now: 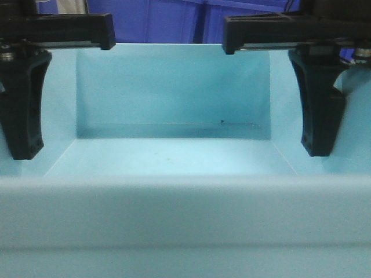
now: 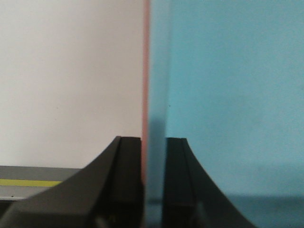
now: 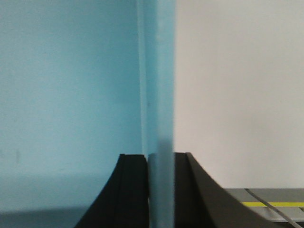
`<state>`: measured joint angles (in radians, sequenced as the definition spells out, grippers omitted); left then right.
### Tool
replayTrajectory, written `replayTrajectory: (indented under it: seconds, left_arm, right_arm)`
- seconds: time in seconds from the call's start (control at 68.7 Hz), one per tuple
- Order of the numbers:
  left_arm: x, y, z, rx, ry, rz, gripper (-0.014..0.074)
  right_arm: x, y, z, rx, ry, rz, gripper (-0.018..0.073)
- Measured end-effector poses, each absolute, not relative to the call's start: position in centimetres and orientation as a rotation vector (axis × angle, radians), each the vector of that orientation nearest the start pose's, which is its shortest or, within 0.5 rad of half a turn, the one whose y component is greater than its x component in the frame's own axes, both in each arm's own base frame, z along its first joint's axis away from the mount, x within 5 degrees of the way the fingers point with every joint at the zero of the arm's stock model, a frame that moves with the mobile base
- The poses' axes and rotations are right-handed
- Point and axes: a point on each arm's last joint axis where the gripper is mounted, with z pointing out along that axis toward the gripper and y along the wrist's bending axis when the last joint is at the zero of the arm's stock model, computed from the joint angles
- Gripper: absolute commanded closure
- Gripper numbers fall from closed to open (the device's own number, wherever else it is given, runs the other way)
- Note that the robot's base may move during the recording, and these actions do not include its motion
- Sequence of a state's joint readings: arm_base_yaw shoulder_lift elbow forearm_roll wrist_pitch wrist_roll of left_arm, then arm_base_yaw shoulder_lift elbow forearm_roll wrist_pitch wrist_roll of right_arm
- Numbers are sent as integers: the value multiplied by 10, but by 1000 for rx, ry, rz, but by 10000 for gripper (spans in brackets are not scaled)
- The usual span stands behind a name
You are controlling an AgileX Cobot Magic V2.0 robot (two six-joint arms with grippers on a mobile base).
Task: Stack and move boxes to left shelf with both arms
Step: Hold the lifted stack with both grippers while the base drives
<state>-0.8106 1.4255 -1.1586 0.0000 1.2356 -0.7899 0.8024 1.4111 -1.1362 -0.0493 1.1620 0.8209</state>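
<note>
Black fingers of the left gripper and right gripper are clamping opposite walls of the light blue tub, apparently nested in the salmon pink tub. Both should be rising together, keeping it level.

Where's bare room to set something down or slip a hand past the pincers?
Free: the floor of the blue tub, bordered by its back wall, side walls and near rim; only tiny specks there. Crowded: both side walls, where the left pincer and right pincer each straddle one. An edge of the pink tub lines the left wall's outside.
</note>
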Motion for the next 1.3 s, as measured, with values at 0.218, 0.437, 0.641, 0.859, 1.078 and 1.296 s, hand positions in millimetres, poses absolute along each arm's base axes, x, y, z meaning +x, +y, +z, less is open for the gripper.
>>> replayTrajectory:
  seconds: [0.218,0.437,0.641,0.859,1.078,1.296]
  left_arm:
    - [181,-190,295,31,3028,-169,606]
    - [181,-190,295,31,3028,-169,606]
    - [179,-189,295,32,3033,-164,606]
    - [179,-190,295,26,3039,-183,606]
    - [179,-190,295,24,3041,-188,606]
    - [178,-190,296,24,3042,-189,606]
  right_arm:
    - [186,187,294,6,2951,187,503]
    - [186,186,294,5,2952,181,503]
    - [186,187,294,4,2953,184,503]
    - [186,186,294,2,2953,177,503]
    - [185,186,294,2,2954,175,503]
    - [185,186,294,2,2956,173,503]
